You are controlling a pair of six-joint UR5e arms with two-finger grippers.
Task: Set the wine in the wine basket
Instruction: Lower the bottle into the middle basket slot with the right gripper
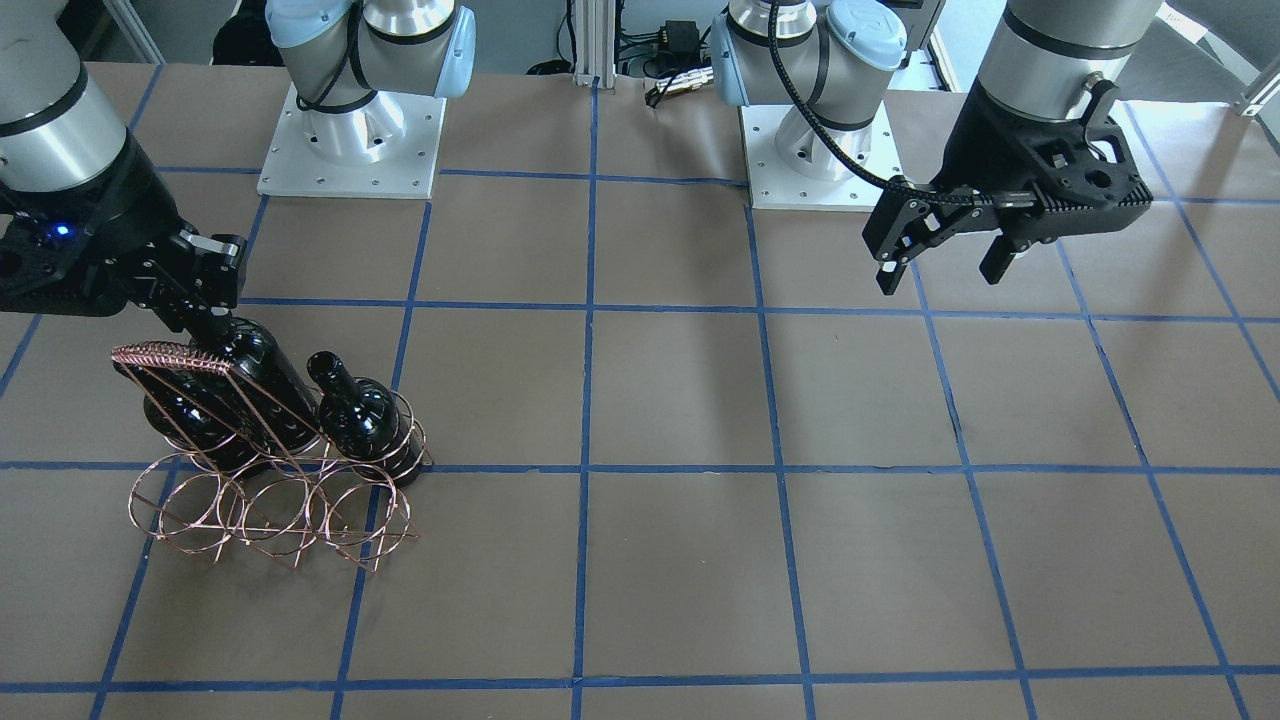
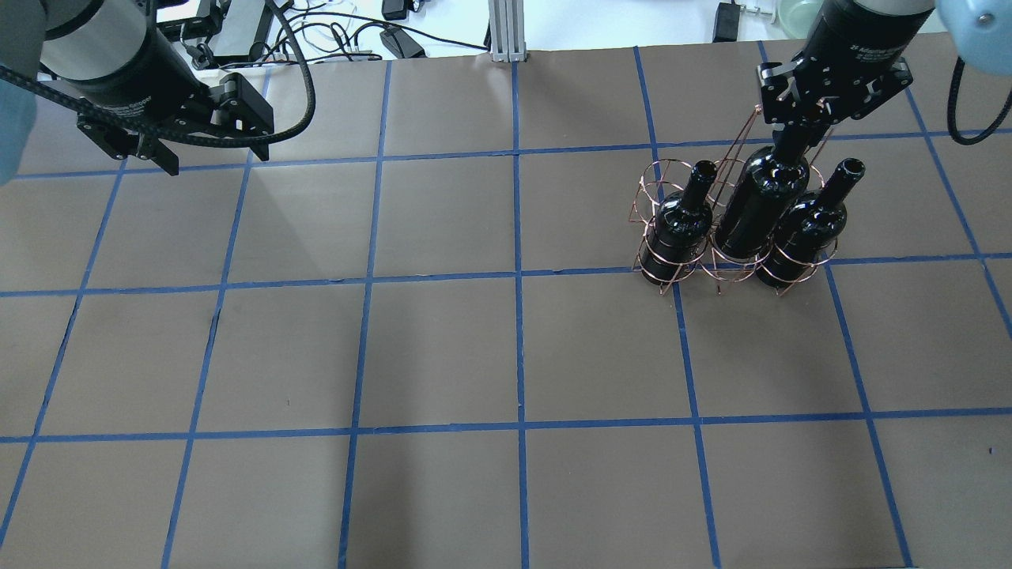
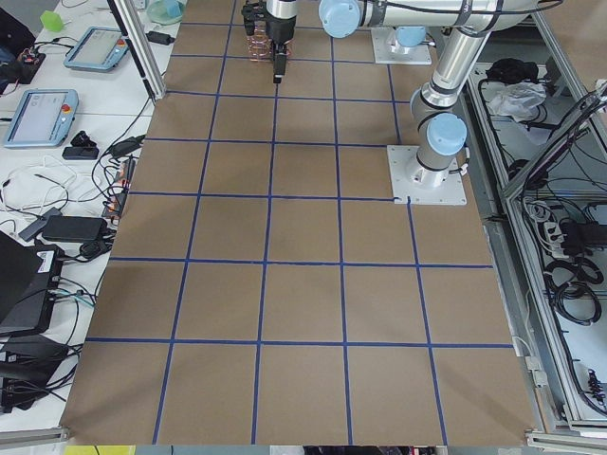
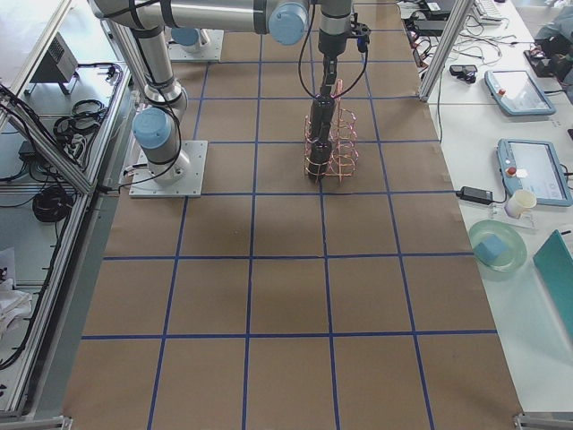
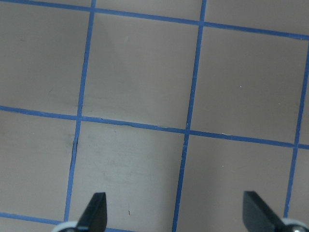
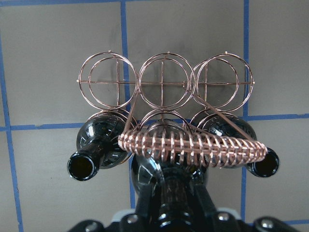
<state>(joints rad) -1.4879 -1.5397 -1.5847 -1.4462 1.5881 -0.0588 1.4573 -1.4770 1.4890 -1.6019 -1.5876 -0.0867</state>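
The copper wire wine basket [image 2: 662, 273] stands on the table at my right. Three black wine bottles are in its row nearest me. My right gripper [image 2: 793, 134] is shut on the neck of the middle bottle [image 2: 757, 204], which sits higher than its neighbours and leans in its ring. The outer bottles [image 2: 681, 224] [image 2: 805, 229] stand free. In the right wrist view the held neck [image 6: 169, 193] lies under the coiled handle [image 6: 193, 145], and the far row of rings [image 6: 161, 79] is empty. My left gripper [image 2: 213, 150] is open and empty, far from the basket.
The brown table has a blue tape grid [image 2: 518, 276]. The two arm bases [image 1: 350, 140] [image 1: 820, 150] stand at the robot's edge. Cables and boxes [image 2: 395, 32] lie beyond the far edge. The left wrist view shows only bare table [image 5: 145, 72] between its fingertips.
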